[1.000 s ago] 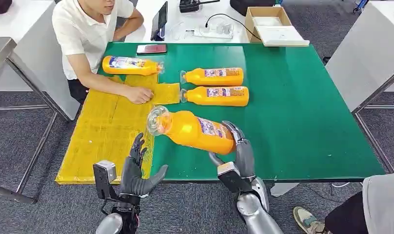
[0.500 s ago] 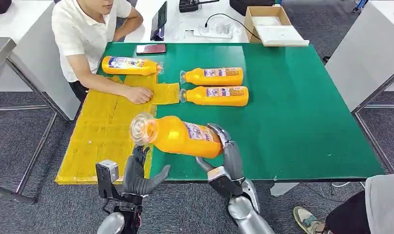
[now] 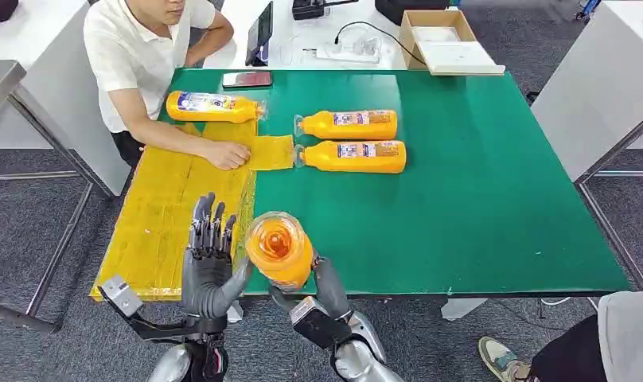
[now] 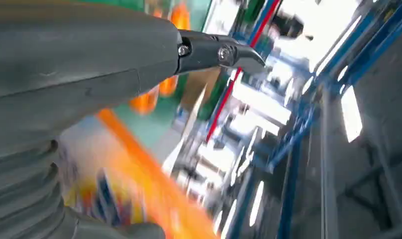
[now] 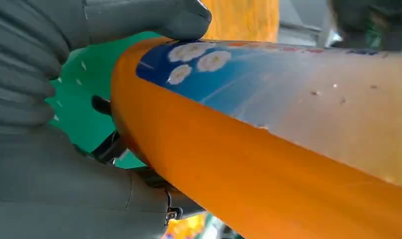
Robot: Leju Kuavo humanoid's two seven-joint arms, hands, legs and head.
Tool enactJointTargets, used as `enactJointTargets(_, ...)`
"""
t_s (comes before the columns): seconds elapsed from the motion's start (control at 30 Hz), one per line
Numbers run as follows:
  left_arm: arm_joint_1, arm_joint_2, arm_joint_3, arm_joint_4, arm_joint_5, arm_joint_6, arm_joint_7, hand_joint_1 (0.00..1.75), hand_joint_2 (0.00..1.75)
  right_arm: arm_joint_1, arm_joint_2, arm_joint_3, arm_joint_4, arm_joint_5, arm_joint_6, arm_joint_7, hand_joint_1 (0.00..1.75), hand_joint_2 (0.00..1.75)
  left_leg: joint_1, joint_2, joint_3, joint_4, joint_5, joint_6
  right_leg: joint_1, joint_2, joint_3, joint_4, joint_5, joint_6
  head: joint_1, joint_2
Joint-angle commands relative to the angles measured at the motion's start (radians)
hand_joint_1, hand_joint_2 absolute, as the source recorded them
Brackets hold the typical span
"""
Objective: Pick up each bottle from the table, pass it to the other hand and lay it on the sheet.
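Note:
My right hand (image 3: pixel 328 301) grips an orange bottle (image 3: pixel 279 250) from below at the table's near edge, with the bottle's clear cap pointing up at the camera. In the right wrist view the bottle (image 5: pixel 288 144) and its blue label lie against my right hand (image 5: pixel 64 149). My left hand (image 3: pixel 209 261) stands open right beside the bottle, fingers stretched up, and its thumb is close to the bottle's side. In the left wrist view my left hand (image 4: pixel 64 74) is sharp while the orange beyond it is blurred. The yellow sheet (image 3: pixel 163 219) covers the table's left part, and one bottle (image 3: pixel 211 107) lies at its far end. Two more bottles (image 3: pixel 350 125) (image 3: pixel 355 157) lie on the green table (image 3: pixel 477 191).
A seated person presses a hand (image 3: pixel 227 155) on the sheet's far part. A phone (image 3: pixel 247 79) lies at the table's back edge, with a cardboard box (image 3: pixel 446 40) and a power strip (image 3: pixel 354 52) behind. Another person's leg (image 3: pixel 613 334) is at the near right.
My right hand has carried the bottle left and toward me, turning its cap up at the camera. My left hand has risen beside it with fingers stretched up.

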Motion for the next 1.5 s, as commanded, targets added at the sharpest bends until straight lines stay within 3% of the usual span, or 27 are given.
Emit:
enactJointTargets(0.03, -0.040, 0.032, -0.062, 0.110, 0.008, -0.033, 0.017, 0.00, 1.75, -0.070, 0.009, -0.012, 0.163, -0.047, 0.038, -0.003, 1.75, 1.75, 0.000, 0.001, 0.005, -0.002, 0.000, -0.001, 0.001, -0.001, 0.005, -0.002, -0.001, -0.002, 0.000, 0.000)
enactJointTargets(0.2, -0.049, 0.043, -0.077, 0.136, 0.018, -0.057, 0.034, 0.00, 1.75, -0.074, 0.011, -0.034, 0.182, -0.054, 0.033, -0.004, 1.75, 1.75, 0.000, 0.000, 0.003, -0.002, 0.000, -0.001, 0.000, -0.001, 0.003, -0.002, 0.000, -0.001, 0.000, 0.000)
enactJointTargets(0.5, -0.062, 0.056, -0.126, 0.204, -0.216, 0.135, -0.025, 0.00, 1.75, -0.035, 0.010, -0.064, 0.071, -0.131, 0.073, 0.015, 1.75, 1.75, 0.000, 0.000, 0.004, -0.002, 0.000, -0.001, 0.000, -0.002, 0.003, -0.001, -0.001, -0.001, 0.000, 0.000)
enactJointTargets(0.7, -0.057, 0.060, -0.140, 0.197, -0.248, 0.160, -0.025, 0.00, 1.75, -0.037, -0.008, -0.062, 0.046, -0.127, 0.058, 0.074, 1.75, 1.75, 0.000, 0.000, 0.002, -0.001, 0.000, -0.001, 0.000, -0.002, 0.001, -0.001, 0.000, -0.001, 0.000, 0.000)
enactJointTargets(0.93, -0.058, 0.058, -0.141, 0.195, -0.250, 0.162, -0.025, 0.00, 1.75, -0.038, -0.008, -0.061, 0.048, -0.126, 0.059, 0.074, 1.75, 1.75, 0.000, 0.001, 0.003, -0.001, 0.000, -0.001, 0.000, -0.001, 0.002, -0.001, -0.001, -0.001, 0.000, 0.000)
enactJointTargets(1.3, -0.071, 0.049, -0.143, 0.207, -0.277, 0.203, 0.035, 0.00, 1.75, -0.093, -0.028, 0.098, 0.124, 0.173, -0.125, 0.185, 1.75, 1.75, 0.001, 0.002, 0.005, -0.001, -0.001, -0.002, 0.001, 0.000, 0.005, -0.001, -0.001, -0.002, 0.000, 0.000)
enactJointTargets(1.5, -0.072, 0.048, -0.143, 0.208, -0.277, 0.203, 0.035, 0.00, 1.75, -0.093, -0.025, 0.101, 0.124, 0.176, -0.127, 0.186, 1.75, 1.75, 0.000, 0.001, 0.003, -0.001, 0.000, -0.001, 0.000, 0.000, 0.003, -0.001, 0.000, -0.001, 0.000, 0.000)
